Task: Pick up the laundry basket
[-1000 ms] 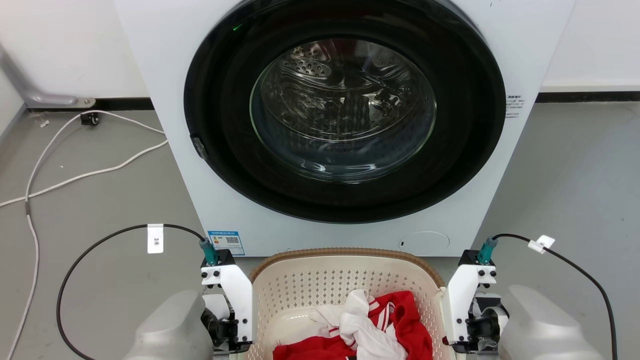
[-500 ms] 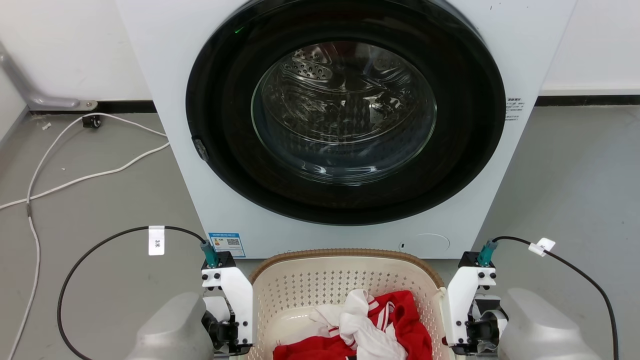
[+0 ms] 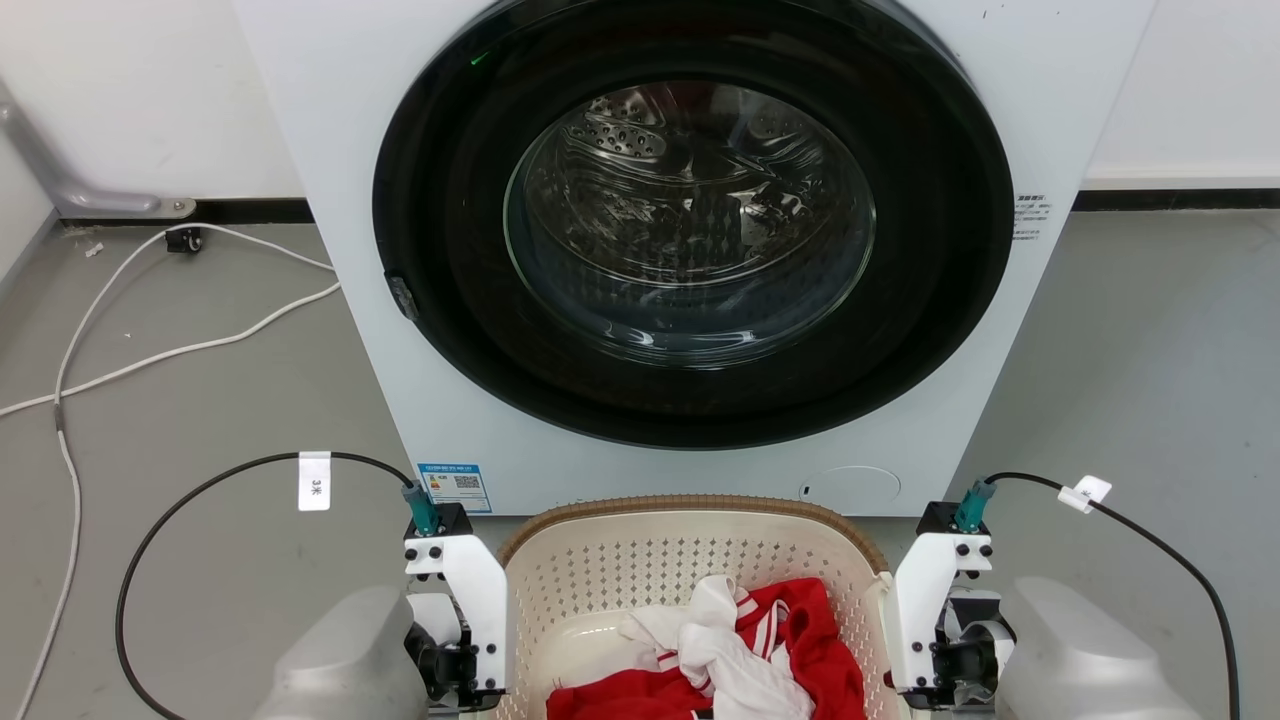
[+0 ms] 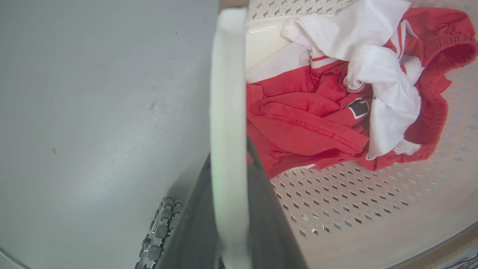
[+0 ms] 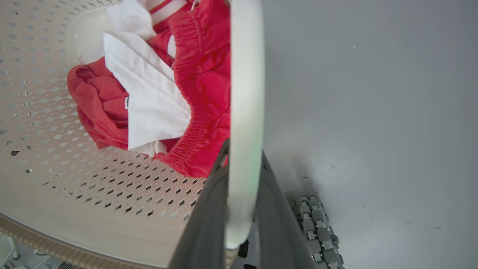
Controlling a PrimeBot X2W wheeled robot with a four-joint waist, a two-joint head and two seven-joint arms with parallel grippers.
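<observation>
Head view: laundry basket (image 3: 690, 560) sits at the bottom middle, just in front of the washing machine (image 3: 330, 150), whose round dark door (image 3: 690, 220) is closed. Can't tell if the basket is touching the grey floor (image 3: 200, 400) or is off it. Red and white clothes (image 3: 740, 650) are bunched in the basket, across most of its width.

Left gripper (image 4: 229, 168) is at the basket's left side. In the left wrist view its two dark fingers sit tight on either side of the white left handle (image 4: 227, 74), clamped on it. Right gripper (image 5: 244, 168) is at the basket's right side, with the same pinch on the white right handle (image 5: 246, 74), one finger on the inside and one on the outside.

A black cable (image 3: 180, 500) loops from the left wrist and another black cable (image 3: 1170, 550) from the right. A white cord (image 3: 150, 350) lies on the floor left of the washer, well apart from the basket.
</observation>
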